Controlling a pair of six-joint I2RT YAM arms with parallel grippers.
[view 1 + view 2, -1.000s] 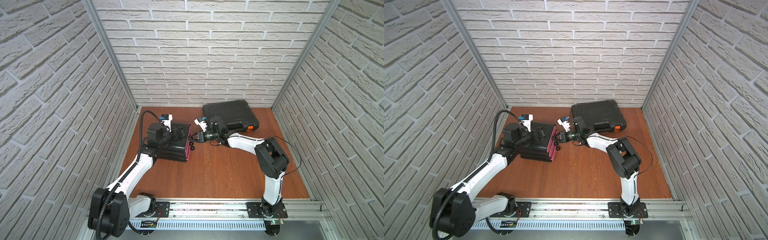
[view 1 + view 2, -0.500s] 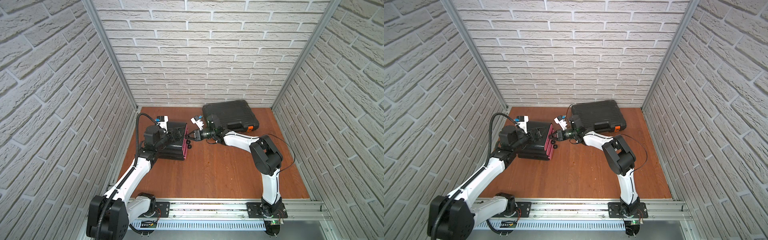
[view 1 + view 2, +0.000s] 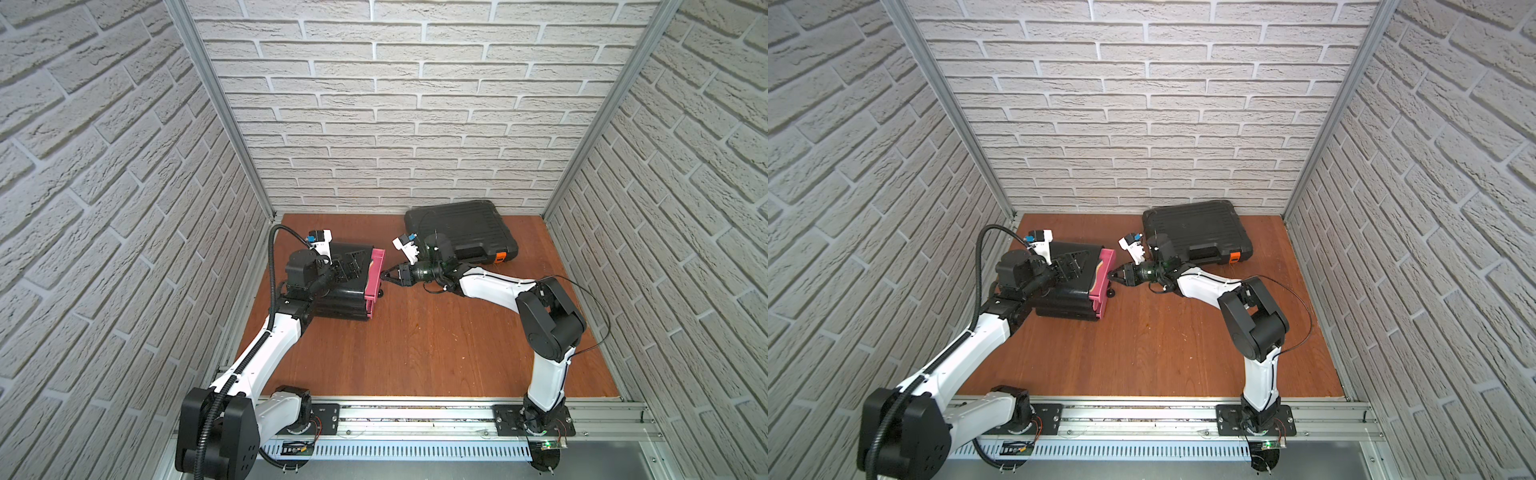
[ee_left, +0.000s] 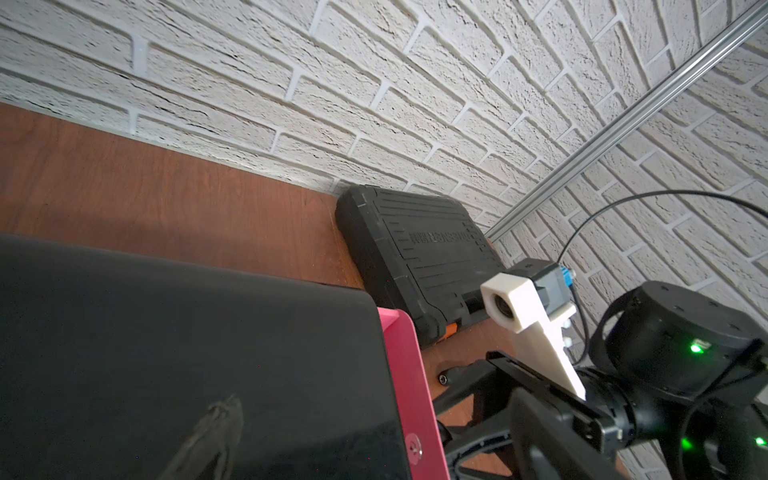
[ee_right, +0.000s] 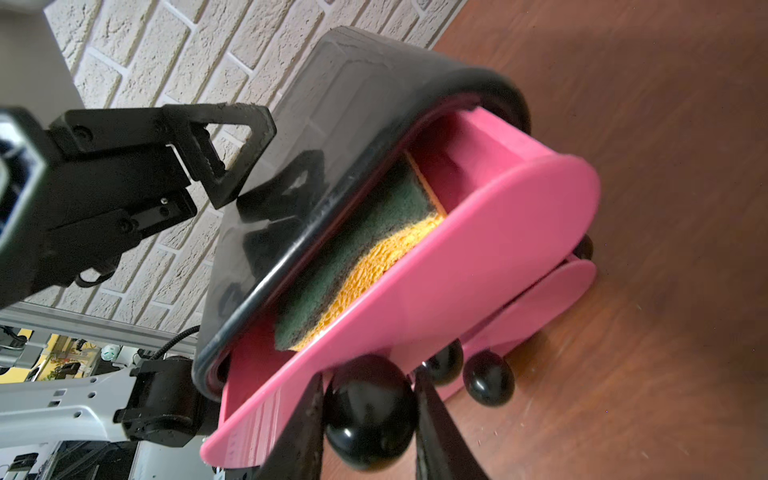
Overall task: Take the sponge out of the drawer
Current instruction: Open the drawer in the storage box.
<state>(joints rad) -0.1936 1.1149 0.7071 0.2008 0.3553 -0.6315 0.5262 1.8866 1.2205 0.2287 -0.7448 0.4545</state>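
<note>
Noting yellow foam sponge with green scouring face [image 5: 365, 249], centre of the right wrist frame, lying inside the top pink plastic drawer [image 5: 498, 232], standing partly open under the glossy black cabinet shell [image 5: 353, 104]. Seeing right gripper [image 3: 385, 277] pinching the drawer's round black knob [image 5: 370, 415], left of centre in a top view. Seeing left gripper [image 3: 1070, 264] spread wide, resting on the cabinet top, probably bracing it. Judging step: opening the drawer. Expecting next move to be needing a wider gap, then releasing the knob and reaching in from above.
</note>
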